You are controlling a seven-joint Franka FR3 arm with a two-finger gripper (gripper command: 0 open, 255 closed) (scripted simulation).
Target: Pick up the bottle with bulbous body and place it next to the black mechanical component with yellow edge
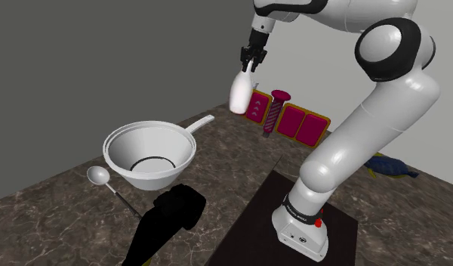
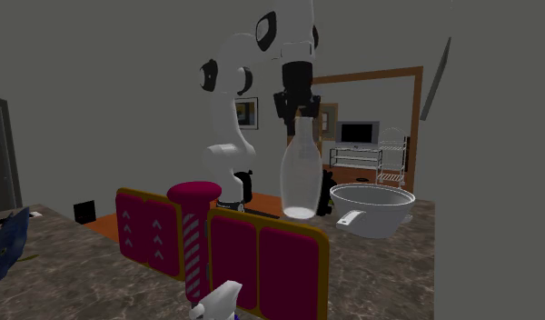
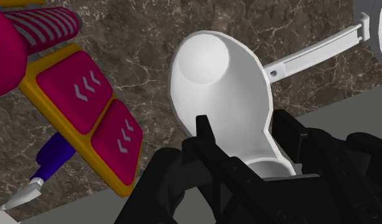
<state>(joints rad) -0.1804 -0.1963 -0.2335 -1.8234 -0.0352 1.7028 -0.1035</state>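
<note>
dark marbled counter [image 1: 59, 208] is seen below the gripper [image 1: 251, 65], which is clamped on the white bottle [image 1: 240, 94], hung by its neck just under it. if lowered carelessly, the yellow-edged magenta component [image 1: 300, 122] nearby could get knocked.

Bottle [image 3: 215, 76] neck hidden in pincer [image 3: 242, 122], white-tipped blue object [image 2: 216, 305] cut by bottom edge
</note>
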